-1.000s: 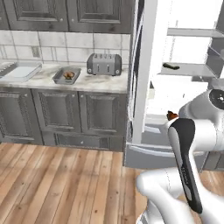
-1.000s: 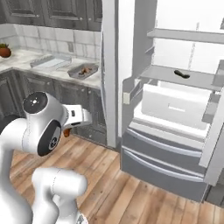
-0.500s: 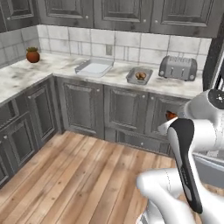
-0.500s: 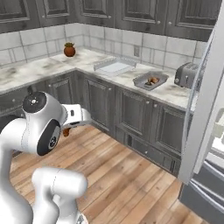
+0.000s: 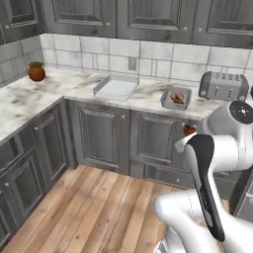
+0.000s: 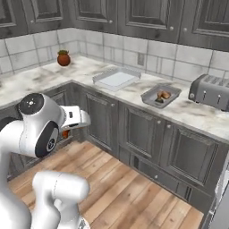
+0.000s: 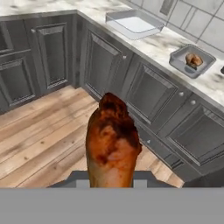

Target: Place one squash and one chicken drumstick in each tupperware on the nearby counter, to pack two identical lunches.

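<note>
the two-finger gripper (image 7: 110, 186) is clamped on a glossy orange-brown chicken drumstick (image 7: 111, 142); in the hand view the meat stands upright out of the bottom edge, plump end up, hiding the finger tips. the same drumstick shows as a small reddish-brown lump (image 5: 189, 130) just left of the white arm's upper joint in the left base view, and as an orange patch (image 6: 65, 133) under the white hand in the right base view. it is held in the air in front of the dark grey panelled cabinets (image 5: 104, 136), above the wooden plank floor (image 5: 94, 212), well apart from the trays.

on the white marble counter with grey-brown veining (image 5: 64, 89) lie 2 open trays. the larger pale whitish rectangular tupperware (image 5: 116, 87) sits near the corner run, its floor bare as far as can be told (image 7: 133, 24). the smaller mid-grey rectangular tupperware (image 5: 176, 97) sits to its right, apart from it, and holds a plump golden-brown drumstick (image 7: 194, 59); a dark bit shows beside that meat in the right base view (image 6: 159, 100), too small to name.

a grey slotted toaster (image 5: 223, 86) stands right of the grey tray against the tiled wall. a small round terracotta pot with a green plant (image 5: 36, 71) stands on the left run of the counter.
</note>
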Available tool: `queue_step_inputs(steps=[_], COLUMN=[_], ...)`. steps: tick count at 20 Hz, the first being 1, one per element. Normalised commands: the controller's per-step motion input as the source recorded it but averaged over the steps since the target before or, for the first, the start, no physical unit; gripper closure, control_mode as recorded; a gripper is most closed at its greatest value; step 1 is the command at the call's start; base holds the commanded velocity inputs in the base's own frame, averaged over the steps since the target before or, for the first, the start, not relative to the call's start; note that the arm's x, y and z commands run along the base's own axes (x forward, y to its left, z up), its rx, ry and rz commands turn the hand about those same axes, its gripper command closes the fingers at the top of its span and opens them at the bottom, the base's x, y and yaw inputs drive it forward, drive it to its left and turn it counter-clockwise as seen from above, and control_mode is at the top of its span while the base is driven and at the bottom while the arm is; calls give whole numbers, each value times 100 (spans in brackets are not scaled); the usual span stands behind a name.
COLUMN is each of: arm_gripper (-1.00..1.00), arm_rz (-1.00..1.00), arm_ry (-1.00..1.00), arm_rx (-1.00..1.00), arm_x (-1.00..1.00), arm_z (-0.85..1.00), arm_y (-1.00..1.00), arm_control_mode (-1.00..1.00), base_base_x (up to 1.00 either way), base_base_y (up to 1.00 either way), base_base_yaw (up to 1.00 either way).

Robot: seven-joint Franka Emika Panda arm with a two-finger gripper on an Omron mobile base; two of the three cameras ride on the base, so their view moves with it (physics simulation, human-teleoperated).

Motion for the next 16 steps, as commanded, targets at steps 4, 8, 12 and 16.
queue_step_inputs(steps=[4,8,12,16], arm_gripper=[100,100,100,100], arm_rz=[0,0,0,0], arm_ry=[0,0,0,0], arm_rx=[0,0,0,0], arm_x=[0,0,0,0], arm_z=[0,0,0,0], arm_y=[0,0,0,0], arm_control_mode=[100,100,100,100], base_base_x=[99,77,63,50], base_base_y=[20,12,3,18], base_base_yaw=[-34,-39,-39,-44])
